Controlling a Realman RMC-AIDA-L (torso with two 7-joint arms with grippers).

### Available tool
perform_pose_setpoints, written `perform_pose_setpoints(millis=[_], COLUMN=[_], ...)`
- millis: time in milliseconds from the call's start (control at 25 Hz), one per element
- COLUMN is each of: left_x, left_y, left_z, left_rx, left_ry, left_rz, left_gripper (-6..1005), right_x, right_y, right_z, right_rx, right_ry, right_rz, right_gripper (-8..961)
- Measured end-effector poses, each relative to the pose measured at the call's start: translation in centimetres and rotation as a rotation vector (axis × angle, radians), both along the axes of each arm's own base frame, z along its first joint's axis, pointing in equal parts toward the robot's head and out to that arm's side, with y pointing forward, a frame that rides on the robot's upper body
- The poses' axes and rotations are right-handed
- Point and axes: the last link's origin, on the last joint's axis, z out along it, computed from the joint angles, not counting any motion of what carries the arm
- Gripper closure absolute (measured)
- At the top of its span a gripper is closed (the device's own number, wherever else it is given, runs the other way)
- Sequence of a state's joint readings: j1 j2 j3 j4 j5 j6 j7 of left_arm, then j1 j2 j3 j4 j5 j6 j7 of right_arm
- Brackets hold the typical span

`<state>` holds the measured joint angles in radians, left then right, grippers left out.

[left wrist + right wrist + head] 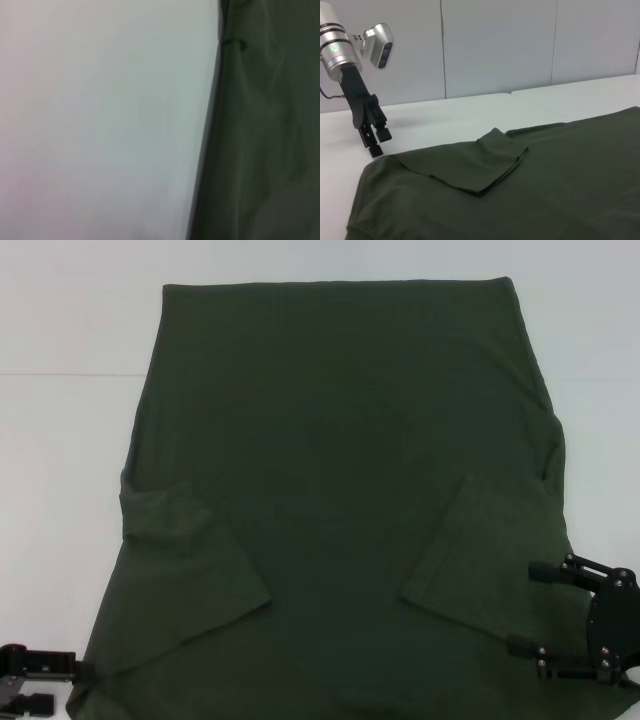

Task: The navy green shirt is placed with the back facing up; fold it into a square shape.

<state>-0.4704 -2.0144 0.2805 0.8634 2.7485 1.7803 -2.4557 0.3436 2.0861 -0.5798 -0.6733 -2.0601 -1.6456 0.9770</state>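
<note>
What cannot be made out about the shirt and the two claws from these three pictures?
- Navy green shirt: its near edge is cut off by the head view's bottom edge; any front print lies face down, hidden.
- Left claw: partly cut off at the head view's corner; the left wrist view shows only table and cloth.
- Right claw: absent from the right wrist view.
</note>
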Motion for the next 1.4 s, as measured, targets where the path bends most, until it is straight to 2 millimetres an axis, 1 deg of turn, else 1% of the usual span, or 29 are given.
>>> perform_pose_setpoints(millis=[480, 840, 1040, 1400], left_x=[0.0, 0.9, 1.7, 2.4], left_y=[0.2, 1.0, 1.7, 2.4], left_z=[-0.7, -1.6, -2.2, -2.6], left_rx=[-0.007, -0.023, -0.038, -0.087], left_ry=[-0.007, -0.043, -0.064, -0.040], left_rz=[0.003, -0.015, -0.036, -0.078], left_gripper=[163, 164, 163, 201], right_x=[-0.1, -0.1, -0.1, 0.0], right_y=[0.1, 0.1, 0.2, 0.4], right_z=[0.0, 0.0, 0.0, 0.0], right_rx=[-0.001, -0.001, 0.000, 0.014], right_ry=[0.001, 0.003, 0.005, 0.006], right_rz=[0.000, 0.002, 0.000, -0.018], right_gripper=[7, 6, 6, 7])
